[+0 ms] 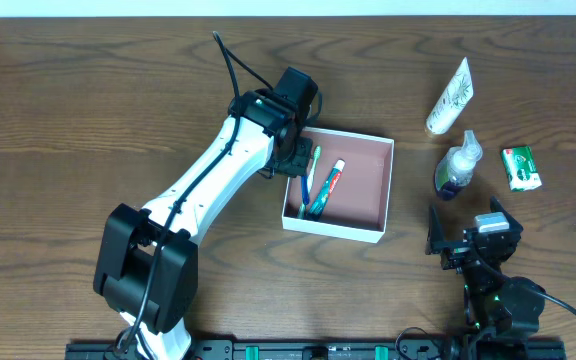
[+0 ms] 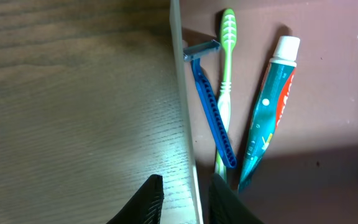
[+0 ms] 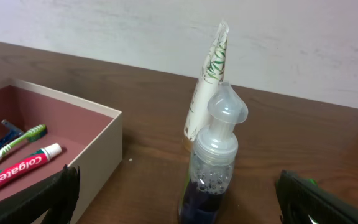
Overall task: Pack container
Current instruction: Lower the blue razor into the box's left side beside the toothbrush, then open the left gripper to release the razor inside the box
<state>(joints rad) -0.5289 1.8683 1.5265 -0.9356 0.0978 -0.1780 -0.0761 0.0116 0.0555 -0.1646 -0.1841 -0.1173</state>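
1. My left gripper (image 2: 186, 182): jaws slightly apart, straddling the left wall of the container (image 2: 183, 93) without clamping it. Probably there to steady it.
2. Inside the container, by that wall: razor (image 2: 211, 109), toothbrush (image 2: 227, 62), toothpaste (image 2: 271, 112).
3. My right gripper (image 3: 176, 186): spread wide, empty, facing the pump bottle (image 3: 215, 155) right of the container. Likely the next pick.

The left arm (image 1: 213, 170) has glossy white link shells, black joint housings and a thin black cable (image 1: 230, 62) at its wrist; the right arm (image 1: 488, 270) is black with tiny green lights
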